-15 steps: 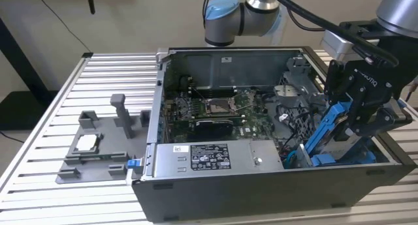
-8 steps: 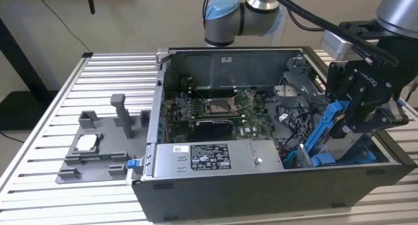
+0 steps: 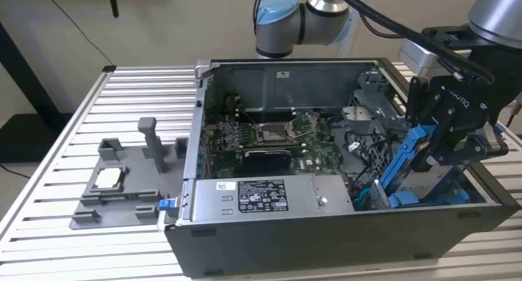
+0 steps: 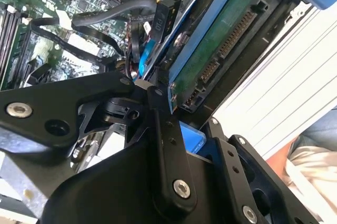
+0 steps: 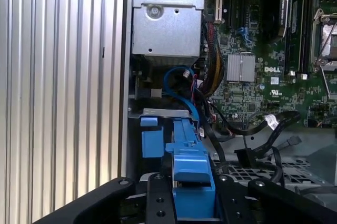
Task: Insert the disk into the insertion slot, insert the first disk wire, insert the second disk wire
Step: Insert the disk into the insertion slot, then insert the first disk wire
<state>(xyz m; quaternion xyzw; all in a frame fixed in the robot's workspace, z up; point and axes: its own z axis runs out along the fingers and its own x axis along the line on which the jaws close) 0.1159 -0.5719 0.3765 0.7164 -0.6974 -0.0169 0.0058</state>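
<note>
While the computer case (image 3: 326, 247) lies open on a slatted metal table (image 3: 131, 98), the gripper (image 3: 436, 156) at the exterior view's right is clamped on the disk (image 3: 420, 186), whose blue carrier frame leans steeply with its lower end down in the lower-right corner of the case, at the insertion slot (image 3: 453, 197); how deep it sits there cannot be told. The grey power-supply box (image 3: 261, 198) lies along the case's near wall at lower centre, the motherboard (image 3: 269, 134) fills the middle, and a grey fixture (image 3: 122, 183) stands on the table at the exterior view's left. In the second wrist view the black fingers (image 4: 163, 145) pinch the carrier's blue edge, and beyond them the disk's (image 4: 221, 50) green circuit side and its connector strip show bare, with black cables (image 4: 100, 18) looped just beside it over the board; no wire appears plugged in. In the first wrist view the gripper (image 5: 192, 203) squeezes the blue frame between both fingers, the disk (image 5: 189, 166) pointing towards the power-supply box (image 5: 168, 18), a blue cable (image 5: 176, 76) curling between the two. Judged from these views, the insertion is under way and goes well only if the carrier is brought square to the bay's walls before any push, pressed along the slot's own line rather than at the present lean, with the loose cables out of its path and the grip held firm until the frame seats.
</note>
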